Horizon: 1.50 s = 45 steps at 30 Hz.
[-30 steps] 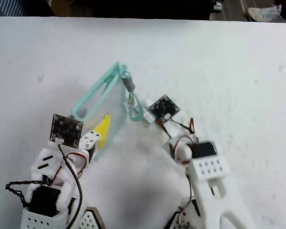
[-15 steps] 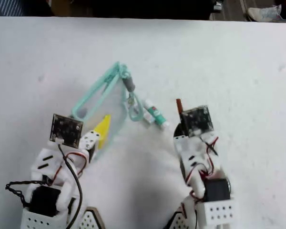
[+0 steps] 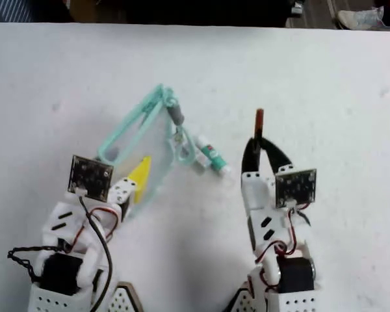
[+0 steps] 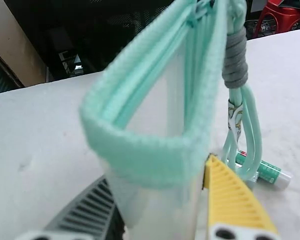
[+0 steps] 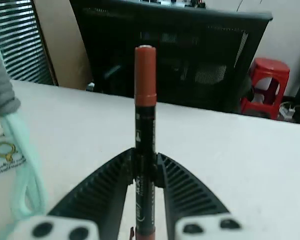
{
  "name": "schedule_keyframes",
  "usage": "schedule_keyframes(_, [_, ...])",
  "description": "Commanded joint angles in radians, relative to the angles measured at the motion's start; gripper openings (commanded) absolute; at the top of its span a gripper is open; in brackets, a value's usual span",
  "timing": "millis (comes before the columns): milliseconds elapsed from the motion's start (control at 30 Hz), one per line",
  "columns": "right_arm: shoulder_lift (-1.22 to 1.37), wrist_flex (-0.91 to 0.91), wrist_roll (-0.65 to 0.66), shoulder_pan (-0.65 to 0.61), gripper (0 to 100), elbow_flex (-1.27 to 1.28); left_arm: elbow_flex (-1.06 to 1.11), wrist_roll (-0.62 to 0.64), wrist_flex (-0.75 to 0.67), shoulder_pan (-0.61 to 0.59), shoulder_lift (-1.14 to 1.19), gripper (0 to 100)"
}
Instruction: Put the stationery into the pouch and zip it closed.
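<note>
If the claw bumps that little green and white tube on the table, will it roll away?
Probably: the tube looks round and lies on its side on the flat table, so a sideways nudge could roll it. It looks small, so likely light. The mint cord loop beside it might stop it that way.

A white tabletop (image 3: 325, 84) stretches away past the right claw (image 5: 145, 155). Beyond its far edge, straight ahead of the claw, stands a wide black panel. A red stool (image 5: 264, 85) sits to one side, slatted blinds (image 5: 15, 40) and a beige wall (image 5: 57, 45) to the other.
</note>
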Motion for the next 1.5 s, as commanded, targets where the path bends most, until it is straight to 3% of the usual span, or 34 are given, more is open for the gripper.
schedule_keyframes(0, [-0.008,-0.053,-0.008,-0.005,1.7,-0.118,0.003,0.005,-0.026,0.035,-0.012,23])
schedule_keyframes(433, [0.021,-0.048,-0.014,-0.34,1.7,-0.491,0.02,0.002,-0.032,0.056,-0.012,23])
schedule_keyframes(867, [0.621,-0.035,-0.017,-0.53,1.7,-1.007,0.02,0.0,-0.032,0.059,-0.012,23])
schedule_keyframes(1100, [0.734,-0.051,-0.02,-0.533,1.7,-0.95,0.021,0.0,-0.046,0.056,-0.012,23])
schedule_keyframes(1267, [0.786,-0.179,-0.169,-0.535,1.7,-0.945,0.021,0.0,-0.046,0.058,-0.012,23])
schedule_keyframes(1467, [0.881,-0.193,-0.172,-0.591,2.0,-0.945,0.02,0.0,-0.046,0.053,-0.012,23])
